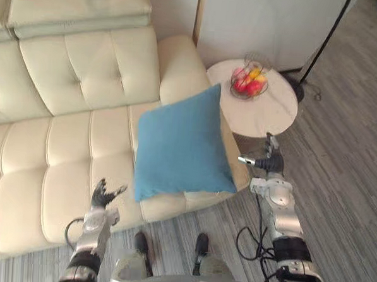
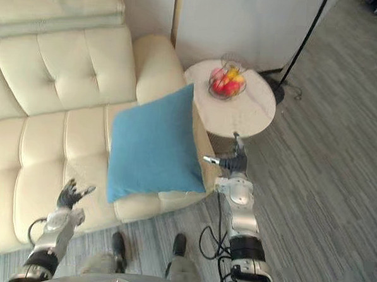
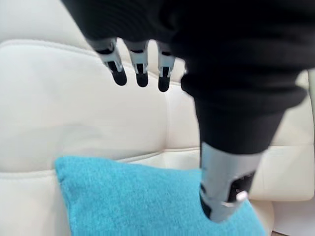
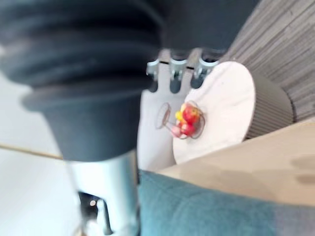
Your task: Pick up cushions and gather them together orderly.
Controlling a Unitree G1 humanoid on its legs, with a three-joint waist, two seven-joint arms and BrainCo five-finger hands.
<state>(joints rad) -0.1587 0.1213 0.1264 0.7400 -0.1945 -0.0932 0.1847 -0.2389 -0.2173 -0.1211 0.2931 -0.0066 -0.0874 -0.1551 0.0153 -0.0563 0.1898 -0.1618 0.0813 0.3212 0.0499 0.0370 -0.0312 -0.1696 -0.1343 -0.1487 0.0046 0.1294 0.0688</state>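
Blue cushion [image 1: 183, 144] on cream sofa [image 1: 62, 141]

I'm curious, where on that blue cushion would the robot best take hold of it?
Probably at its two side edges, one robot hand from each side. The blue cushion lies broad and tilted at the sofa seat's front, resting partly on the armrest, with the open left robot hand and open right robot hand flanking its near corners.

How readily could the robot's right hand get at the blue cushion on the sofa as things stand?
Probably yes: the right hand hovers open just off the right edge of the blue cushion, with nothing between them. The side table stands beyond the hand, not in its way.
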